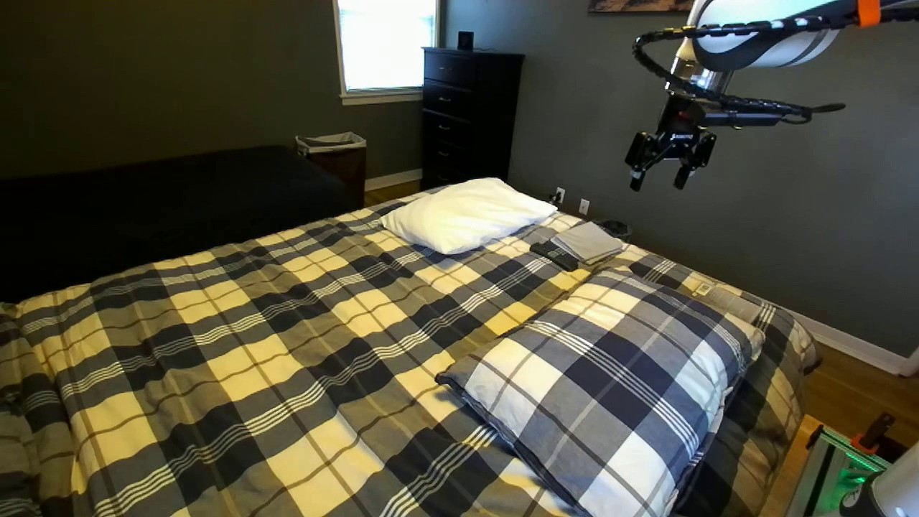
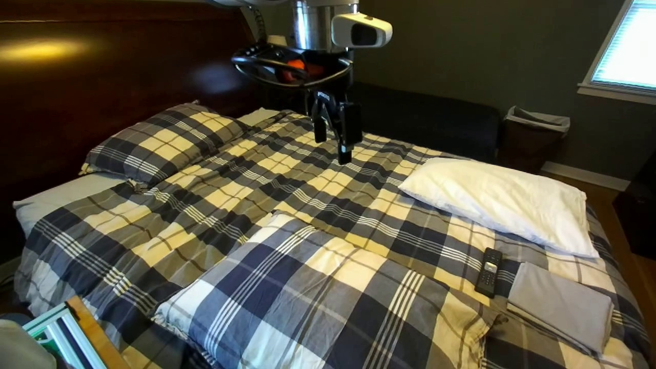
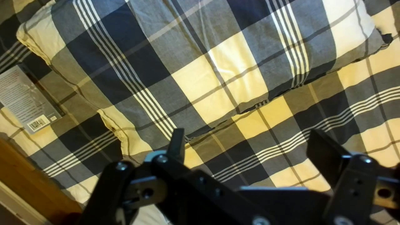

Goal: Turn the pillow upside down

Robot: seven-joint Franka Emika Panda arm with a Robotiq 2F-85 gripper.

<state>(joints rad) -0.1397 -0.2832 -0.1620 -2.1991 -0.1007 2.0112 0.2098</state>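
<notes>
The large navy, grey and white plaid pillow point(image 1: 610, 366) lies flat on the matching plaid bedspread point(image 1: 237, 359). It is also at the front in an exterior view point(image 2: 318, 302), and it fills the top of the wrist view point(image 3: 200, 68). My gripper point(image 1: 658, 181) hangs in the air well above the bed, pointing down. It also shows in an exterior view point(image 2: 333, 146). In the wrist view the fingers point(image 3: 247, 137) are wide apart with nothing between them. The left finger overlaps the pillow's long edge in the picture, but the gripper is not touching it. The pillow's underside is hidden.
A plain white pillow point(image 2: 502, 200), a black remote point(image 2: 489, 272) and a folded grey item point(image 2: 561, 305) lie on the bed. A book point(image 3: 25, 97) lies beside the plaid pillow. Another plaid pillow point(image 2: 164, 141) rests near the wooden headboard point(image 2: 102, 66).
</notes>
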